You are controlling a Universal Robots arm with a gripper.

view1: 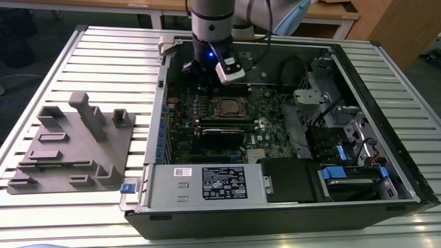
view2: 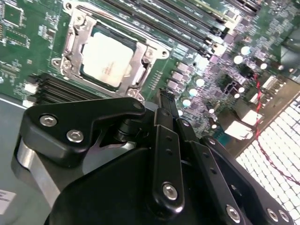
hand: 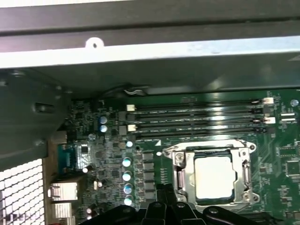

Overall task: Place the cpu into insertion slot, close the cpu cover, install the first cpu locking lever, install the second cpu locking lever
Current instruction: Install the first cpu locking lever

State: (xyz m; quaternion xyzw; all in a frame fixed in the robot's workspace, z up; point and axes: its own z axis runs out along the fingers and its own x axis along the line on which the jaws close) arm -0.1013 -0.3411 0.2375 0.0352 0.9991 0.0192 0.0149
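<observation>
The arm reaches straight down into the open computer case (view1: 358, 129). Its gripper (view2: 165, 96) is pinched narrow on nothing, hovering just beside the socket (view1: 215, 107). The chip (view2: 107, 57) sits inside that socket, with the metal cover (view2: 137, 56) framing it.

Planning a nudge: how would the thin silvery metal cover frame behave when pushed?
The silvery cover frame looks like sheet metal: probably stiff, light. Lying flat around the grey square chip, it likely won't tip. Shiny, perhaps slippery.
</observation>
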